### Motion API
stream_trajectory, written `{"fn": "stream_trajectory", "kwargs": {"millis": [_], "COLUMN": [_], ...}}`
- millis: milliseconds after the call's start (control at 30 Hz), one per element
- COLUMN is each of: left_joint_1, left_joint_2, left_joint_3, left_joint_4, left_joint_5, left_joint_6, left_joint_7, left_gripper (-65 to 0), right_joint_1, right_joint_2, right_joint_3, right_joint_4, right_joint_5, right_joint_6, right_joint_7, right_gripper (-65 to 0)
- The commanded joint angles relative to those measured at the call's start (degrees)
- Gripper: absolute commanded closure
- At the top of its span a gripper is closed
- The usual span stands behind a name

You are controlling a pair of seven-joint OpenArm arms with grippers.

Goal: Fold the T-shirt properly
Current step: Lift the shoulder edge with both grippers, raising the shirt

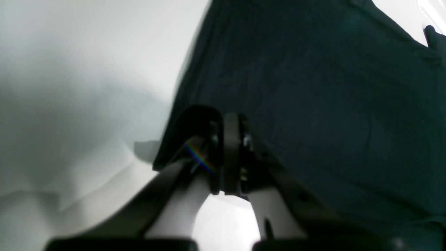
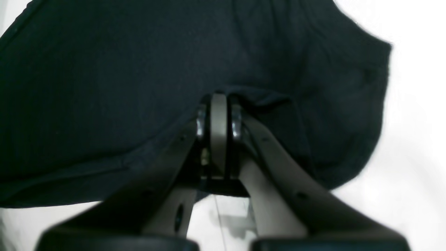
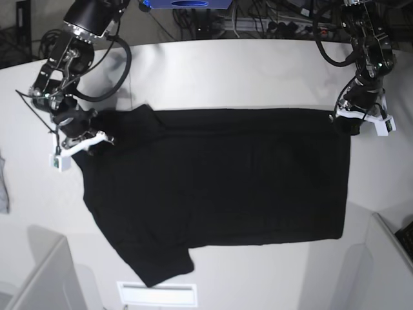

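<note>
Both end effectors are pinched together on cloth, and that double grip explains how everything lies. On my left end effector (image 1: 230,153) the jaws have met on the hem corner of the T-shirt (image 3: 219,187), which the left wrist view shows running away from the tips as a taut dark sheet with a straight edge against the pale table (image 3: 213,71). My right end effector (image 2: 218,136) is likewise clamped, its jaws pressed flat on a bunched ridge of fabric near the shoulder, with a sleeve (image 2: 348,104) ballooning off to one side.

I judge that I hold these two points, one at the shoulder end and one at the hem end of the same long edge, so that the edge stays stretched straight between my arms. In the base view that edge is a clean line across the table, while the rest of the garment spreads flat toward the near side, plain black face up, the other sleeve (image 3: 158,261) splayed out at the near corner.

Further out, a grey scrap (image 3: 4,187) sits at the table's margin, well apart from the shirt and of no concern.

With the edge held level at both ends, I think the sensible next move is to carry it over the body together; uneven travel would skew the fold.
</note>
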Motion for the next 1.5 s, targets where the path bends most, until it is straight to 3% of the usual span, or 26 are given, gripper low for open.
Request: {"fn": "stream_trajectory", "kwargs": {"millis": [0,200,500,767,1067,1300,1467], "left_joint_1": [-0.45,-0.89,-3.53,-6.08,-10.65,-12.23,-12.94], "left_joint_2": [-0.83,-0.92,-1.00,-1.09,-2.32,-2.41,-2.50], "left_joint_3": [-0.50,-0.76,-0.24,-0.15,-0.15,2.66,2.58], "left_joint_4": [1.01,0.93,-3.12,-5.14,-8.74,-8.92,-9.36], "left_joint_5": [-0.55,-0.55,-0.55,-0.46,-0.37,6.58,7.19], "left_joint_6": [-0.13,1.89,2.07,2.07,2.07,2.07,2.07], "left_joint_7": [-1.42,-1.42,-1.42,-1.34,5.61,5.52,5.52], "left_gripper": [0.0,0.0,0.0,0.0,0.0,0.0,0.0], "right_joint_1": [1.49,4.13,7.47,8.52,9.84,10.55,10.81], "right_joint_2": [0.55,1.25,2.48,2.48,2.48,2.48,2.48], "right_joint_3": [0.02,-0.07,-1.74,-2.09,-2.09,-2.09,-2.09], "right_joint_4": [0.44,-2.02,-7.03,-11.08,-14.07,-15.30,-16.09], "right_joint_5": [0.72,0.64,0.64,0.64,0.64,0.64,0.64], "right_joint_6": [0.28,0.28,0.28,0.28,0.28,0.28,0.28], "right_joint_7": [1.24,1.42,1.59,5.02,5.11,5.11,6.34], "right_gripper": [0.0,0.0,0.0,0.0,0.0,0.0,0.0]}}
